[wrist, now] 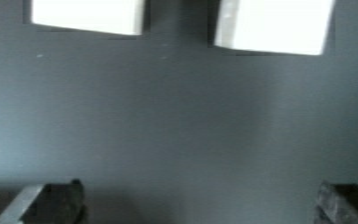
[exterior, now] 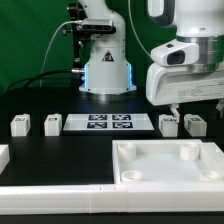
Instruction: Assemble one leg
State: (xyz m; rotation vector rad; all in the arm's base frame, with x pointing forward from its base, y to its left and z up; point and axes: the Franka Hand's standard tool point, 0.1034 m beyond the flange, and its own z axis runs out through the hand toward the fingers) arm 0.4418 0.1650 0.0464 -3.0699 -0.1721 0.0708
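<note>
Four small white legs stand in a row at the back of the black table: two at the exterior view's left [exterior: 19,124] [exterior: 51,123] and two at its right [exterior: 169,124] [exterior: 195,123]. My gripper [exterior: 183,100] hangs just above the right pair. In the wrist view the gripper [wrist: 197,205] is open and empty, with its dark fingertips [wrist: 43,203] wide apart over bare table. The same two legs [wrist: 91,15] [wrist: 274,25] show as white blocks beyond the fingertips, apart from them.
The marker board [exterior: 108,123] lies between the two pairs of legs. A large white tray-like piece with round corner sockets [exterior: 128,160] sits at the front right. Another white part [exterior: 3,155] shows at the left edge. The robot base [exterior: 105,65] stands behind.
</note>
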